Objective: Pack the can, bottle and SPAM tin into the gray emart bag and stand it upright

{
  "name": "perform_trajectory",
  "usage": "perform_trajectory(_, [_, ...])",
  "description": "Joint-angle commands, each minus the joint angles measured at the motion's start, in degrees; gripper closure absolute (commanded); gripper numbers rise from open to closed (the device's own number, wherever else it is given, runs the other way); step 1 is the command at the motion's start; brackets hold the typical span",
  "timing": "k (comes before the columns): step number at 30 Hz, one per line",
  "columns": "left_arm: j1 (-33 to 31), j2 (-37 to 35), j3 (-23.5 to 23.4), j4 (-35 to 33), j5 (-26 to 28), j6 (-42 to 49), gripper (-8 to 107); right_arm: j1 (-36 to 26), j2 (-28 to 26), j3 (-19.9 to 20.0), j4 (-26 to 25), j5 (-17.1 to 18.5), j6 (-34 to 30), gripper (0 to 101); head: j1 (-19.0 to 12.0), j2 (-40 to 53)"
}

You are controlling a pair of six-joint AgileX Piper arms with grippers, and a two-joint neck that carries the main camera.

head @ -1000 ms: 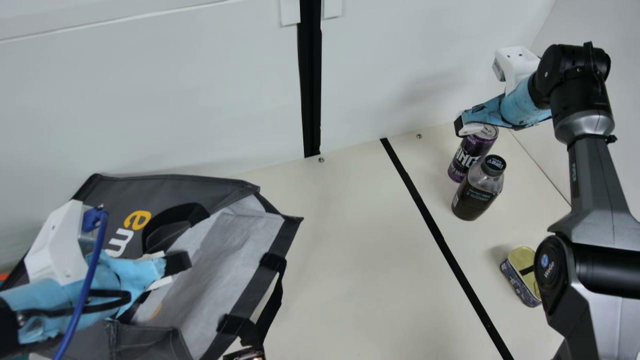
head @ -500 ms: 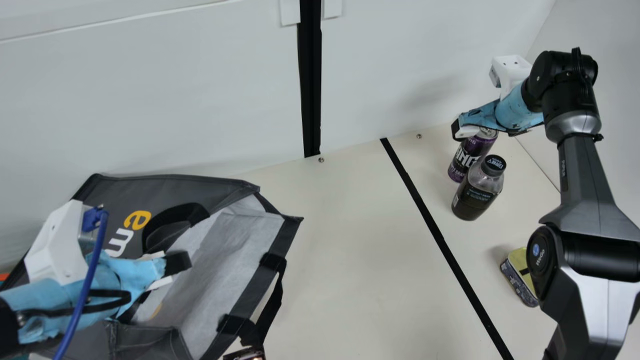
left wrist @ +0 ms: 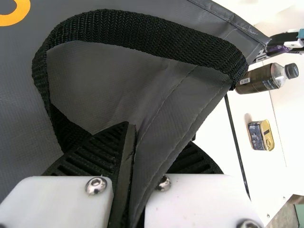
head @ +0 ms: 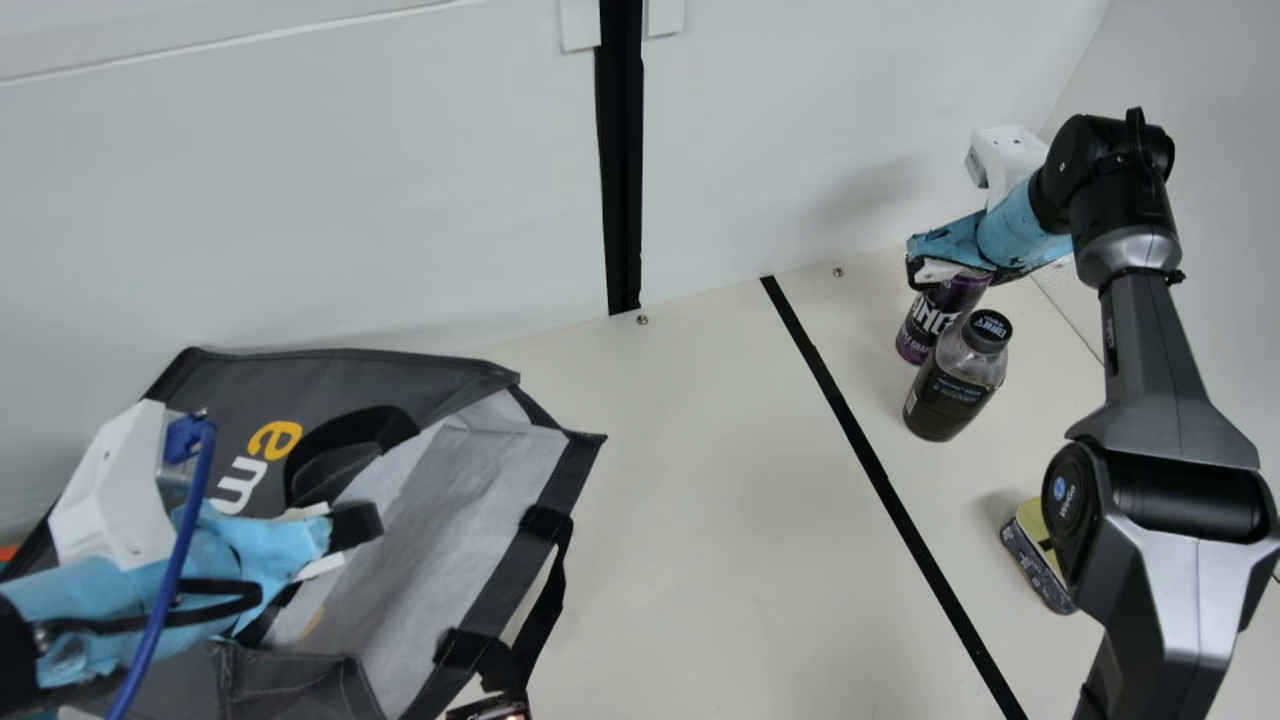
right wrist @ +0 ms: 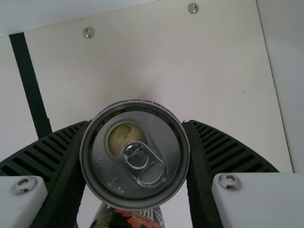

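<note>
The left gripper (head: 356, 526) is clamped, the right gripper (head: 930, 272) spread.

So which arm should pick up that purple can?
The right, I'd say: the right gripper is right at the can, while the left gripper is across the table, clamped on the gray bag.
</note>
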Motion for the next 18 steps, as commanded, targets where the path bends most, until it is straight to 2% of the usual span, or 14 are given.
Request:
perform_trajectory(1, [0.00, 0.00, 0.00, 0.00, 0.00, 0.00, 107, -0.06, 0.27, -0.08, 0.43, 0.21, -0.34, 80, -1.30, -0.14])
perform_trajectory(4, [0.00, 0.00, 0.00, 0.00, 0.00, 0.00, 107, -0.12, 0.60, -0.35, 1.05, 0.21, -0.73, 100, -1.30, -0.14])
perform_trajectory(5, [0.00, 0.00, 0.00, 0.00, 0.00, 0.00, 107, -0.14, 0.67, -0.44, 1.26, 0.21, -0.92, 101, -1.30, -0.14])
perform_trajectory(18, [0.00, 0.00, 0.00, 0.00, 0.00, 0.00, 107, 0.26, 0.20, -1.37, 4.22, 0.21, -5.32, 101, -1.30, -0.14])
